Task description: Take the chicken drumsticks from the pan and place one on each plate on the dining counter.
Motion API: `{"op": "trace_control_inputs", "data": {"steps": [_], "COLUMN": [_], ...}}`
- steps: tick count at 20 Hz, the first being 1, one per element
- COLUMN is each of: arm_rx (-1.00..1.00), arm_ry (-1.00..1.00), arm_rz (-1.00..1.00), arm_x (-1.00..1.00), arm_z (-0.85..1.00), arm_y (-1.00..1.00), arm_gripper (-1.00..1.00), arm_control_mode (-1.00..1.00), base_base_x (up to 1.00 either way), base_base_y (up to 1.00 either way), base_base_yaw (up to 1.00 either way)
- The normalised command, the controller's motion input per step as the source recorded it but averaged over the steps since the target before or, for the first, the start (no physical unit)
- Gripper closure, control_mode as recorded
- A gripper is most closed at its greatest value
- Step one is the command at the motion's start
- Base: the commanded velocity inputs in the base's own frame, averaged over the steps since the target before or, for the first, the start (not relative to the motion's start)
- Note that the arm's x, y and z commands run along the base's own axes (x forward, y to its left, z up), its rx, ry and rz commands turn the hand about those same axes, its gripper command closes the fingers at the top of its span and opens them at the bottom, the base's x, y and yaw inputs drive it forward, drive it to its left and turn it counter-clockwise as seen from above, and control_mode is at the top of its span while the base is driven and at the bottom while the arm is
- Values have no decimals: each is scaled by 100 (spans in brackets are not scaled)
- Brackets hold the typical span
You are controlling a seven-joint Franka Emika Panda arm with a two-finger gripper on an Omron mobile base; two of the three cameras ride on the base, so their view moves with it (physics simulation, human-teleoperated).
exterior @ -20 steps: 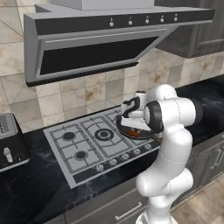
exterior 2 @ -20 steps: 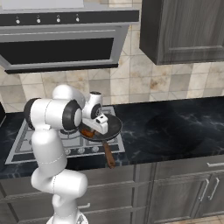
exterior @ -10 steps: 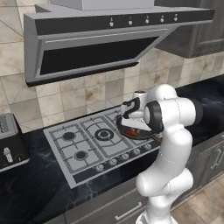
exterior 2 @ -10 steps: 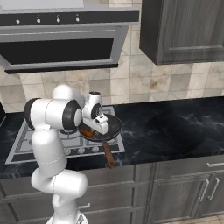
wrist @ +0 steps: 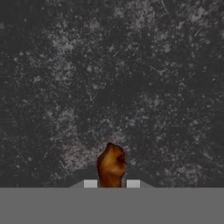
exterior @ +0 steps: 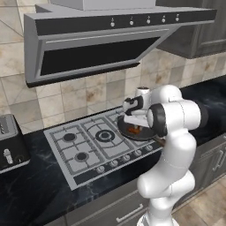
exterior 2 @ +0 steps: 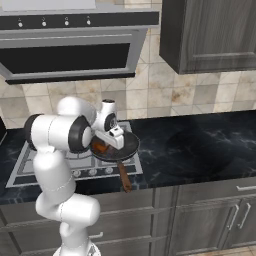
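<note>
The dark pan [exterior: 140,132] [exterior 2: 120,148] sits on the right front burner of the hob, its brown handle [exterior 2: 124,178] pointing toward the counter edge. My gripper [exterior: 132,125] [exterior 2: 113,142] [wrist: 111,183] reaches down into the pan, shut on a golden-brown chicken drumstick [wrist: 111,165] that stands between the fingertips [wrist: 90,183]. The pan's speckled floor [wrist: 109,78] lies behind it. An orange-brown piece of chicken [exterior: 135,130] [exterior 2: 100,147] shows under the hand in both base views. The plates and the dining counter are out of view.
The grey gas hob [exterior: 88,145] has several burners. A range hood [exterior: 101,48] hangs above it. A toaster [exterior: 9,143] stands at the far left. Dark wall cabinets [exterior 2: 210,35] hang over the black counter [exterior 2: 200,145] to the right.
The arm has raised the hand a little, and the pan stands where it did. The fingers have drawn in the last bit onto the drumstick.
</note>
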Motion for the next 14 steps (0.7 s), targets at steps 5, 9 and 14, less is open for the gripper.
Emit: {"op": "trace_control_inputs", "data": {"steps": [5, 9, 14], "arm_rx": [0, 0, 0], "arm_ry": [-5, -20, -31], "arm_rz": [-1, 0, 0], "arm_x": [-12, -55, -65], "arm_z": [37, 26, 21], "arm_y": [-13, -1, 1], "arm_gripper": [100, 100, 100], "arm_control_mode": [-100, -100, -100], "base_base_x": [0, 0, 0], "base_base_y": [0, 0, 0], "base_base_yaw": [0, 0, 0]}}
